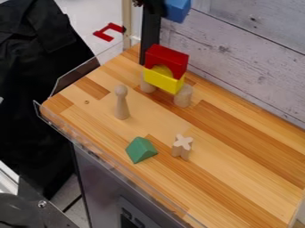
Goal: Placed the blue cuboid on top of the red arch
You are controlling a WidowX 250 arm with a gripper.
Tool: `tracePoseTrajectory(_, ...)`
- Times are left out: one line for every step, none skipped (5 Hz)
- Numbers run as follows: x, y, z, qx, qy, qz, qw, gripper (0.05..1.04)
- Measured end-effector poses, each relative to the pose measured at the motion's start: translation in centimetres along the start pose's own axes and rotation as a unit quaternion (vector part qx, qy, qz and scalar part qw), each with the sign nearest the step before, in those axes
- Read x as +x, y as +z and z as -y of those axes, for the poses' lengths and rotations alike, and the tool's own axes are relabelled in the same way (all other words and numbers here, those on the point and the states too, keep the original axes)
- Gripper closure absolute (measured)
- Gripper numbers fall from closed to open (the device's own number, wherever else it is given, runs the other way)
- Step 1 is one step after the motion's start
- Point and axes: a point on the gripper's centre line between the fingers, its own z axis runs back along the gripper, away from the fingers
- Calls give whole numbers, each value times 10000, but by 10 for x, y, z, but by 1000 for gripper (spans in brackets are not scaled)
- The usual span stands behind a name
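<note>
While dark cloth (35,80) fills the far left at 9 o'clock, a little red piece (108,32) shows past the table (232,178) at 11 o'clock. A tall wooden peg (121,105) stands up on the table, near the middle, toward 10 o'clock. The green wedge (141,150) sits on the table near 6 o'clock. Up at 12 o'clock, part of the black gripper (154,6) is at the top edge, and its jaws are pinching the blue cuboid. Below it, two short wooden posts hold up a yellow block (162,82). The red arch (167,58) sits on top of that, with something round and yellow in its gap. The blue cuboid (177,10) is in the gripper, up above the arch, not on it. A wooden X-shaped block (182,147) stands at 5 o'clock.
</note>
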Motion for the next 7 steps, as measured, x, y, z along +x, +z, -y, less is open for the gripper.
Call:
tracePoseTrajectory(2, 1, -6, 144, -79, -50, 9999, 524)
tracePoseTrajectory(0, -1, -11, 347, -151, -75, 9993, 524)
tracePoseTrajectory(1, -14, -16, 671, -172, -90, 9976, 524)
tracePoseTrajectory(1, -19, -16, 964, -115, -55, 9953, 524)
tracePoseTrajectory(-3, -29, -19, 1159, -130, -95, 9931, 524)
tracePoseTrajectory(-3, -30, -19, 1156, -106, -121, 9932, 524)
tracePoseTrajectory(-4, -34, -22, 1222, -69, -174, 9923, 524)
